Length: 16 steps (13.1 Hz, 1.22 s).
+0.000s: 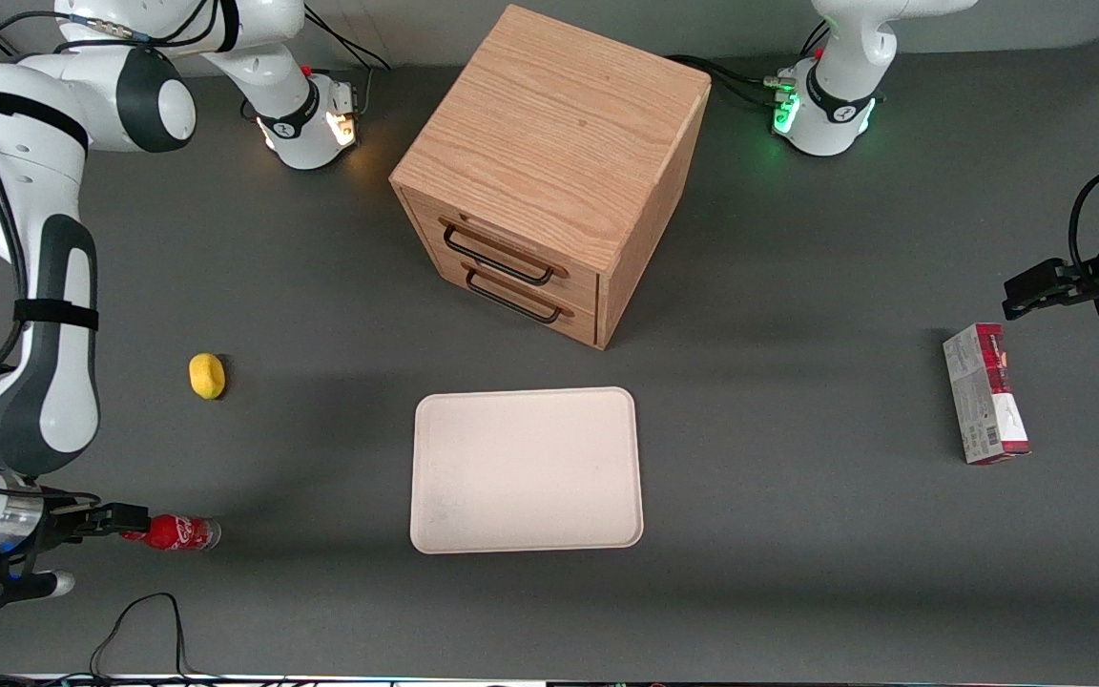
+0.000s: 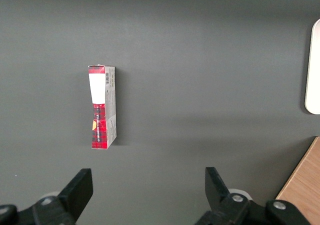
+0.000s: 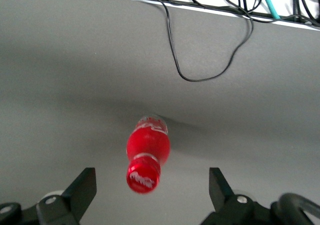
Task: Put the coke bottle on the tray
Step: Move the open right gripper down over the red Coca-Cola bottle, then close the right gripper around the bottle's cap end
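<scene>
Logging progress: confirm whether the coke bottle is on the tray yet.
No. The coke bottle stands on the table by the open gripper, apart from the tray.

A wooden two-drawer cabinet [image 1: 549, 172] stands at upper centre of the front view, a yellow lemon [image 1: 207, 375] at middle-left, a red-and-white carton [image 1: 985, 393] at middle-right, lying flat

Small red coke bottle [image 1: 173, 532] [image 3: 146, 154] with white script and clear base, standing upright on the grey surface toward the working arm's end. Large cream-white tray [image 1: 527, 470], flat, rounded corners, in front of the drawers, well apart.
</scene>
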Motion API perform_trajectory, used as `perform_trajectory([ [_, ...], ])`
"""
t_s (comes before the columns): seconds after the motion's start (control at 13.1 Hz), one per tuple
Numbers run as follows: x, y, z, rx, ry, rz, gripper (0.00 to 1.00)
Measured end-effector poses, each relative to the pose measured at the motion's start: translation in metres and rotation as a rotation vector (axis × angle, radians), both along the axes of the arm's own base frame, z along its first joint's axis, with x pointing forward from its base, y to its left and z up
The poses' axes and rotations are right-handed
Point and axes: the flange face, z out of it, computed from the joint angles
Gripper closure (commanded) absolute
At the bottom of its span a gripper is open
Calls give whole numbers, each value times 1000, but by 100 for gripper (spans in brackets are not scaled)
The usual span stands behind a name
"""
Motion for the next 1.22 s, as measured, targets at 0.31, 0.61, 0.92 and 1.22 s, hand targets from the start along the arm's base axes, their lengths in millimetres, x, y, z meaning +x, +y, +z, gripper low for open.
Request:
perform_trajectory([
  [0.31, 2, 6, -14, 3, 5, 8, 0],
  [0.61, 2, 6, -20, 4, 13, 8, 22],
  [0.92, 2, 6, -20, 3, 15, 9, 100],
  [1.22, 2, 10, -23, -1, 21, 15, 100],
])
